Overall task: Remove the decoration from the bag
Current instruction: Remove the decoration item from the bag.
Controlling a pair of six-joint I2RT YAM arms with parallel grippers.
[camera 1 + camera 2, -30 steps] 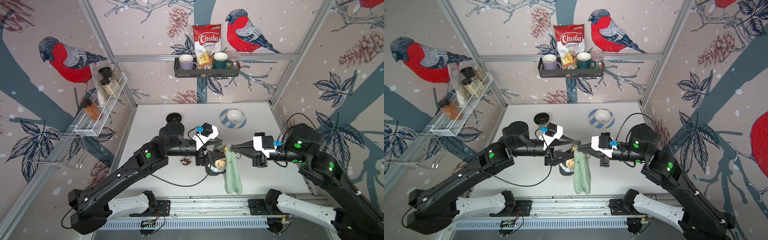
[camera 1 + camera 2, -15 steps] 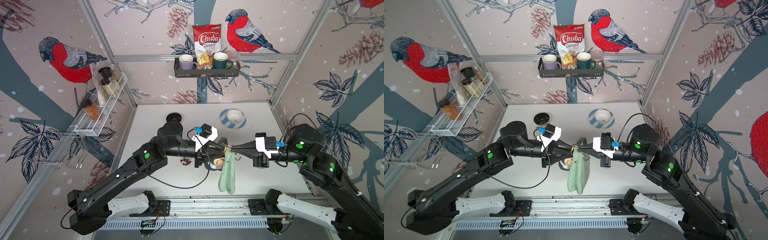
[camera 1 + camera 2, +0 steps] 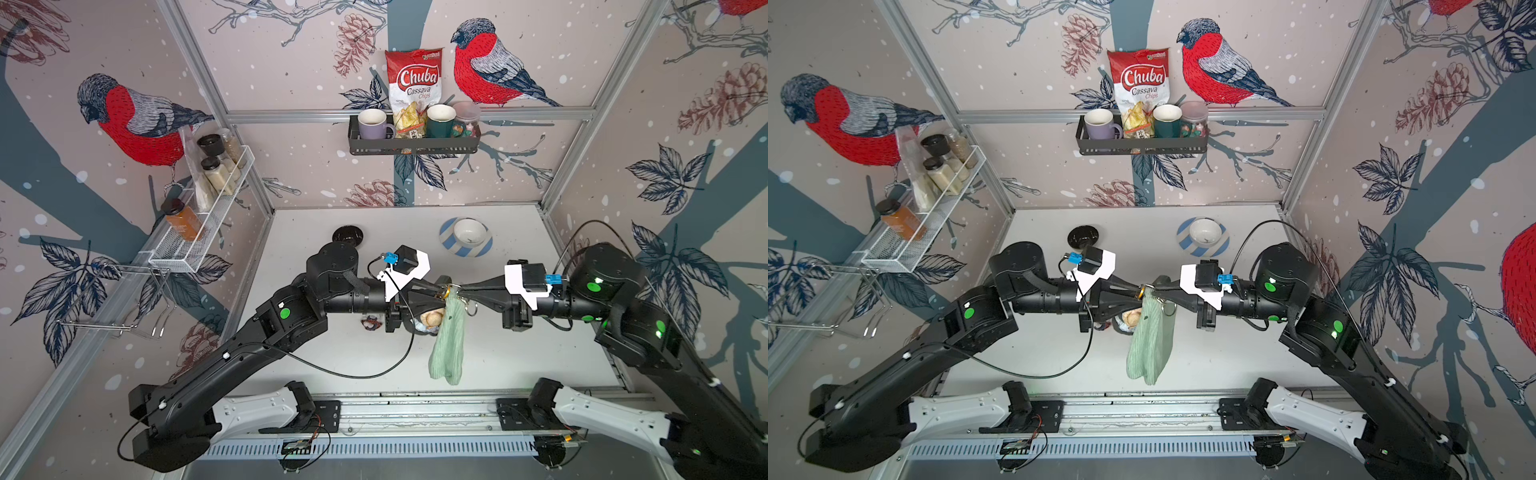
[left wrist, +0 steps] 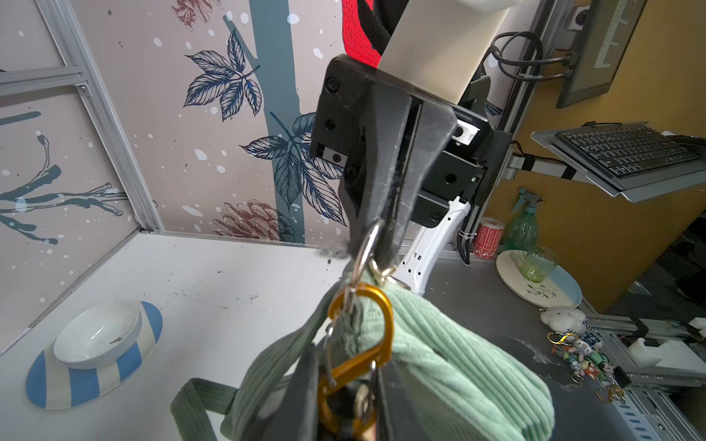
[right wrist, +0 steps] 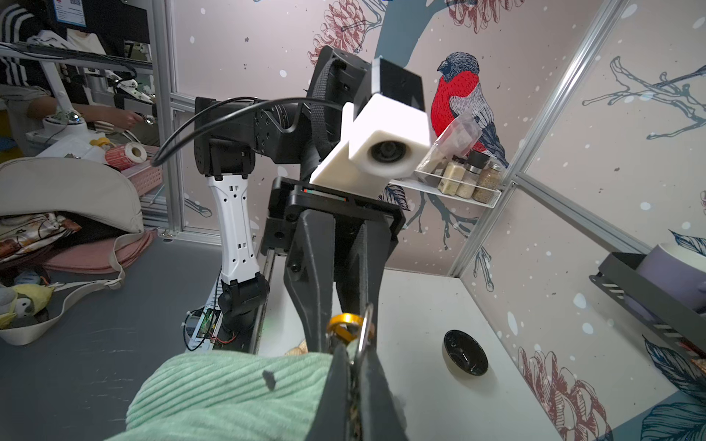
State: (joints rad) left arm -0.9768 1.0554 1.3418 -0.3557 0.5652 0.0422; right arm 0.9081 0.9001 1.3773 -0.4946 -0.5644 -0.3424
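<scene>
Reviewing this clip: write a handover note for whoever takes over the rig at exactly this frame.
Left gripper: shut on the orange metal carabiner clip of the decoration.
Right gripper: shut on the silver metal ring at the bag's end.
Things: the sage-green ribbed fabric bag hangs in the air between the two grippers, above the white table. The small plush charm with a beige head dangles under the left gripper.
Done: both grips are set.
Left: the clip is not yet unhooked from the bag's rings; open it, draw it free, and set things down.
</scene>
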